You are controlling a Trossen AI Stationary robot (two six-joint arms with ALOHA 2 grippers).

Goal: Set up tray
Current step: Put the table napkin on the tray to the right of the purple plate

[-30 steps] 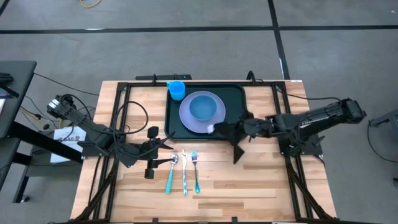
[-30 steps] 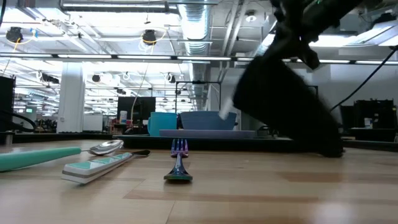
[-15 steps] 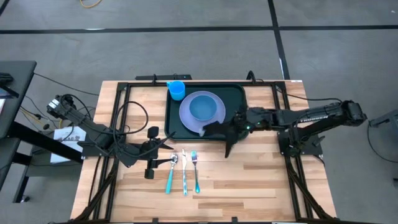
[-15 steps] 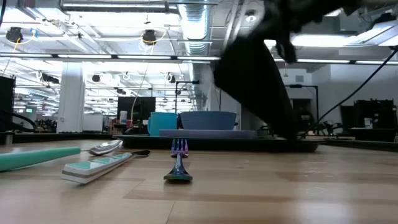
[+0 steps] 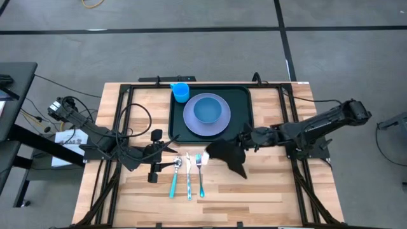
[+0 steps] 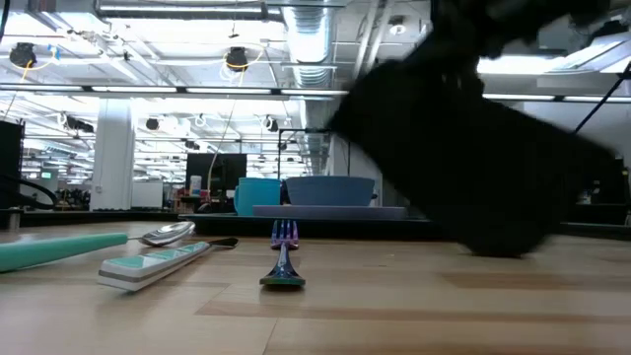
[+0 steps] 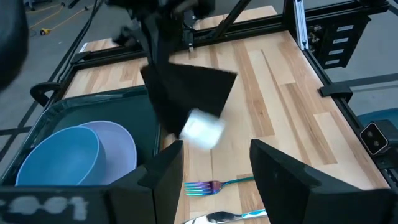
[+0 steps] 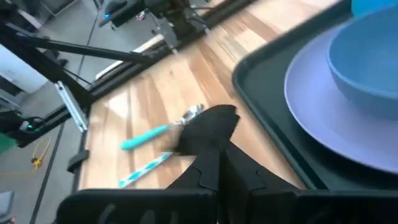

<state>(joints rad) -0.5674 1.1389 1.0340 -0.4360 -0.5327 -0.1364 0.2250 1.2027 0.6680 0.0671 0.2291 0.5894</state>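
Observation:
The dark green-black tray [image 5: 242, 97] lies at the table's far middle. It carries a lavender plate [image 5: 220, 124] with a blue bowl [image 5: 206, 110] on it, and a blue cup [image 5: 181, 93]. My right gripper [image 5: 245, 140] is just off the tray's near right corner, shut on a black napkin [image 5: 229, 156] that has a white tag [image 5: 205, 154]. The napkin also shows in the left wrist view [image 7: 186, 93] and the low view [image 6: 463, 148]. My left gripper [image 5: 154, 156] waits open to the left of the cutlery. My right gripper pinches the black napkin between its two fingers at one end [image 8: 214, 144], coming level from the table's right and slanting down. The cloth spreads away from the fingers toward the fork, slack. Whether its low corner [image 6: 503, 247] touches the table, I cannot tell.
A teal-handled spoon [image 5: 174, 178], a knife [image 5: 189, 179] and a fork [image 5: 200, 175] lie side by side near the table's near middle, just left of the napkin. Bare wood lies to the right [image 5: 273, 178] of them. Black frame rails run along both sides.
My right gripper, shut on the napkin throughout, first swung left over the tray's near right part, then drew back toward the near edge and off the tray. The napkin travelled with it and now spreads over the wood beside the fork.

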